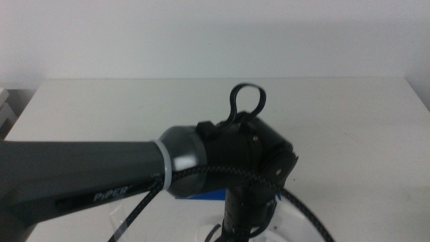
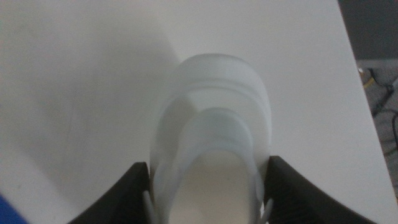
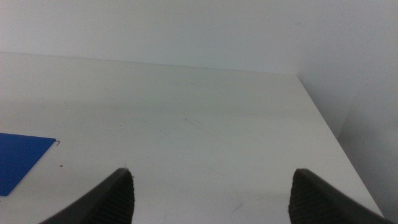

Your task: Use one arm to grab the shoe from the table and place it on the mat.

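Note:
My left arm [image 1: 87, 175] reaches in from the left and fills the lower middle view, hiding its own gripper and the shoe there. In the left wrist view the left gripper [image 2: 208, 177] has its two dark jaws pressed against both sides of the white shoe [image 2: 214, 106], which looks blurred and close, with a shadow on the table beside it. A strip of the blue mat [image 1: 201, 195] shows under the arm, and a corner of the mat [image 2: 5, 210] shows in the left wrist view. My right gripper [image 3: 211, 193] is open and empty over bare table, with the mat [image 3: 18, 158] off to one side.
The white table [image 1: 349, 121] runs back to a pale wall. A black cable loop [image 1: 245, 101] sticks up from the left wrist. The table's side edge [image 2: 354, 81] lies close to the shoe, with dark floor beyond it.

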### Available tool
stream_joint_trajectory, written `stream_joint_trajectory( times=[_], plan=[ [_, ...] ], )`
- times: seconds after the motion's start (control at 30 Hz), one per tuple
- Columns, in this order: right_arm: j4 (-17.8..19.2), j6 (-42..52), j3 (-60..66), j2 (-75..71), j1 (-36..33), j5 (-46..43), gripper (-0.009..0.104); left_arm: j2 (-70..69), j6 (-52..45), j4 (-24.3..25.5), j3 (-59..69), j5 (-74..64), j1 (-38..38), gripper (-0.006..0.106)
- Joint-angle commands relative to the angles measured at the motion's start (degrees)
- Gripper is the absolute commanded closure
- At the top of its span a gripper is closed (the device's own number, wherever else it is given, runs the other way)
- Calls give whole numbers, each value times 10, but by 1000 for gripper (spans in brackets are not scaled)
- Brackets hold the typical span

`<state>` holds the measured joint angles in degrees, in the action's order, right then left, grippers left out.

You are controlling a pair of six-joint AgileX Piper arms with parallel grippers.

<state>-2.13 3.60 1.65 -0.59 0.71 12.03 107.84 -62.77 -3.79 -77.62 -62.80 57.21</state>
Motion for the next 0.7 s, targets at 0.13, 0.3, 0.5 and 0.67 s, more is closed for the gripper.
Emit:
stream_joint_trajectory(
  times=[0.13, 0.3, 0.5, 0.67],
  plan=[
    [5, 4, 3, -15, 0, -44, 31, -34, 4, -3, -66, -54, -25, 92],
    [5, 4, 3, -15, 0, -44, 31, -33, -19, -14, -88, -46, -58, 92],
    [5, 4, 3, -15, 0, -44, 31, -4, -32, 12, -134, -47, -82, 92],
    [5, 4, 3, -15, 0, -44, 31, 39, -44, 9, -193, -62, -111, 98]
  ],
)
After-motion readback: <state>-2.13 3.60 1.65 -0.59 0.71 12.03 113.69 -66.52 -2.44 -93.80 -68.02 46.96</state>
